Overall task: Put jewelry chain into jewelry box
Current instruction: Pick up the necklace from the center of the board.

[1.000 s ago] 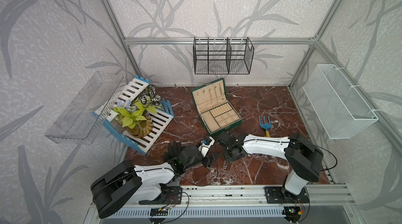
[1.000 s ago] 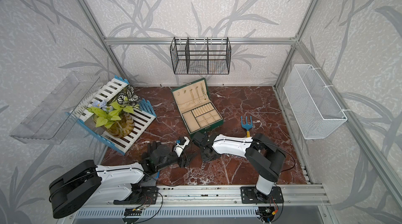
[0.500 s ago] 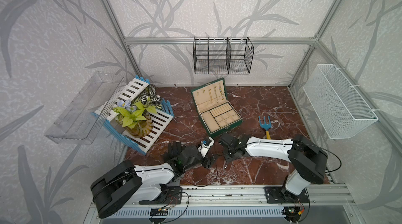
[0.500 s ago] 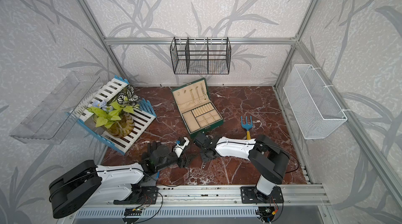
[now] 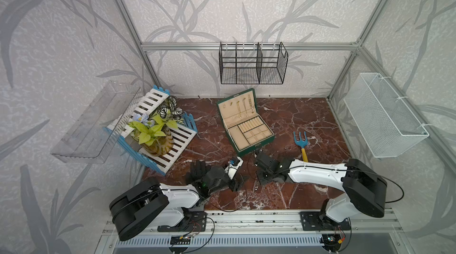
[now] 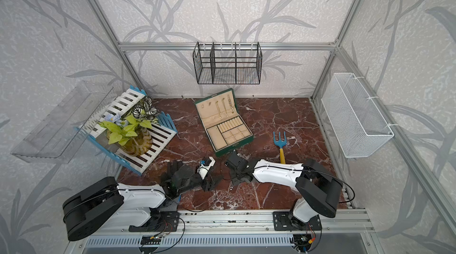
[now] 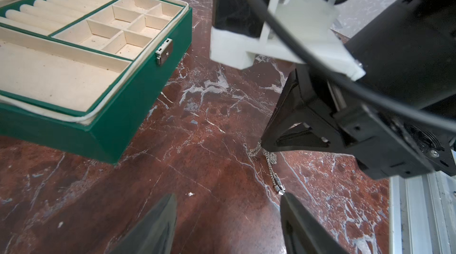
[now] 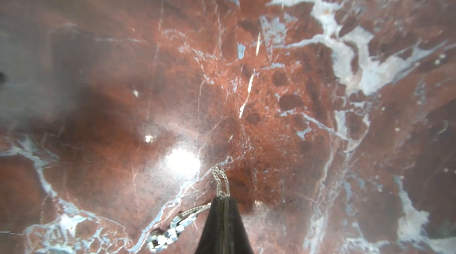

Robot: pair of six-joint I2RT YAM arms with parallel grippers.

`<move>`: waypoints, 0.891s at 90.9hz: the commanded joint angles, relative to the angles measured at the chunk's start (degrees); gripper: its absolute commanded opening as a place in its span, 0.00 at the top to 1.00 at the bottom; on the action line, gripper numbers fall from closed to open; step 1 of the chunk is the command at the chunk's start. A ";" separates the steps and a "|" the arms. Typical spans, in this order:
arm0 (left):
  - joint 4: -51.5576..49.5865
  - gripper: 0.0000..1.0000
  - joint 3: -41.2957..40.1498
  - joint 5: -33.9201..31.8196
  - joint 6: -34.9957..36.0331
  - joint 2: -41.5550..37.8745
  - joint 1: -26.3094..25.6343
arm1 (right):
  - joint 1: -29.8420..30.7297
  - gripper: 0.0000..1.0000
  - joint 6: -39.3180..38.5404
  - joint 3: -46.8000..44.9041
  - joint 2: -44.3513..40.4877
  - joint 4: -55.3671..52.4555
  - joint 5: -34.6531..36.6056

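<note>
Lid raised, the dark green rectangular jewelry box with beige lining [image 5: 255, 145] sits on the red marble bench [image 5: 308, 117] in both top views. Both arms meet just in front of it, the right claw [image 5: 259, 182] pointing down and the left claw [image 5: 238, 183] close beside it. From the left wrist, the left claw stands open. The thin silver jewelry chain [image 7: 271, 166] trails on the bench outside the box, pinched in the right claw's closed tips. From the right wrist, a small chain loop pokes past those tips.
</note>
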 commanded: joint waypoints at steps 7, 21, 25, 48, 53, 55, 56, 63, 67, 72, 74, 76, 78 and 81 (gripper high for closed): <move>4.26 0.31 0.37 2.74 -0.38 2.97 0.32 | 0.12 1.00 0.18 -1.61 -3.13 1.25 1.27; 5.41 0.32 1.60 4.92 0.18 6.09 0.31 | 0.18 1.00 0.22 -2.22 -5.28 1.49 1.60; 5.70 0.32 2.25 5.75 0.45 7.48 0.32 | 0.13 1.00 0.10 -2.22 -5.57 1.54 1.55; 8.17 0.40 7.36 10.70 1.21 16.68 0.30 | 0.12 1.00 -0.19 -2.73 -7.59 1.71 1.67; 9.26 0.40 8.23 11.36 1.22 18.39 0.32 | 0.16 1.00 -0.31 -2.76 -8.12 1.73 1.65; 9.55 0.40 8.55 11.63 1.19 19.42 0.27 | 0.12 1.00 -0.28 -2.80 -8.28 1.79 1.59; 9.72 0.40 8.72 11.75 1.26 19.90 0.30 | 0.12 1.00 -0.24 -2.82 -8.36 1.77 1.66; 10.73 0.42 10.10 12.72 1.46 22.66 0.29 | 0.16 1.00 -0.26 -2.85 -9.09 1.87 1.76; 11.25 0.44 11.01 13.46 1.54 24.12 0.31 | 0.11 1.00 -0.27 -2.99 -9.35 1.87 1.80; 11.37 0.46 12.16 14.34 1.75 25.86 0.32 | 0.11 1.00 -0.28 -2.94 -9.46 1.73 1.82; 11.42 0.47 12.61 14.48 1.80 26.38 0.32 | 0.18 1.00 -0.25 -2.96 -9.53 1.61 1.83; 11.63 0.47 12.89 14.61 1.86 26.89 0.30 | 0.19 1.00 -0.24 -3.00 -9.51 1.58 1.90; 11.95 0.48 13.16 14.73 1.79 27.41 0.31 | 0.13 1.00 -0.19 -3.13 -9.50 1.55 1.87; 12.45 0.48 13.46 14.95 1.72 28.03 0.32 | 0.19 1.00 -0.05 -3.17 -9.57 1.57 1.95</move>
